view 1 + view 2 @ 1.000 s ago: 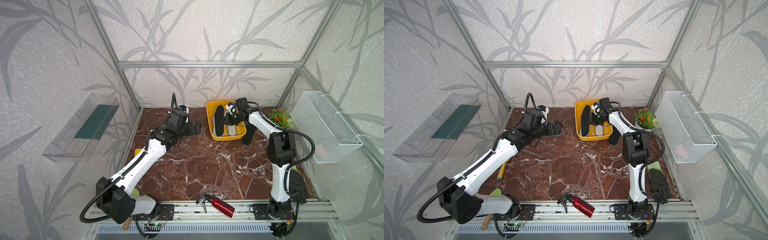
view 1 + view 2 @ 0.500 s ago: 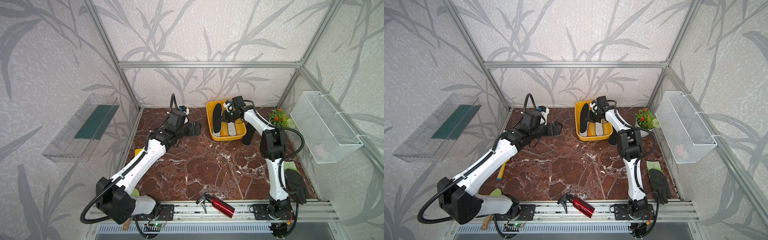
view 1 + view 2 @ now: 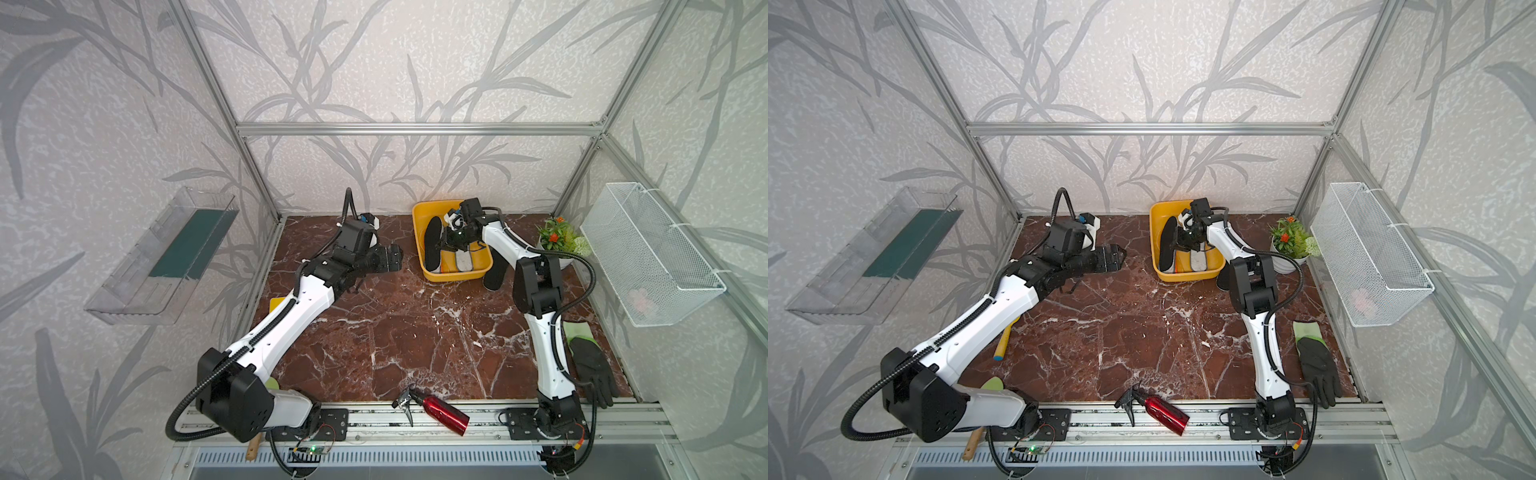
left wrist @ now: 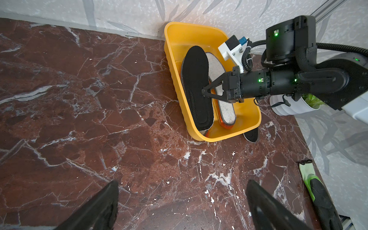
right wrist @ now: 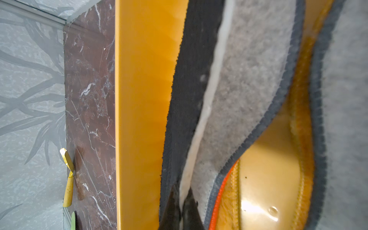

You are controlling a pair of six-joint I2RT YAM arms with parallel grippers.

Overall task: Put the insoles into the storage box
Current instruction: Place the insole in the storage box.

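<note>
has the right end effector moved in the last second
Yes. The right end effector, shut on the black insole, shifted left toward the box's left wall.

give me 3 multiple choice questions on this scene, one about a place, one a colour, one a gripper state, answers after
1. Where is the loose black insole?
A. on the table beside the box
B. inside the box
C. on the box's rim

2. What colour is the box?
A. white
B. yellow
C. red

3. What state is the right gripper in?
A. open
B. shut on nothing
C. shut on the boxed black insole

Answers:
1 A: it shows on the marble just outside the box's wall.
2 B: its walls are yellow all round.
3 C: the fingertips pinch that insole's edge.
</note>
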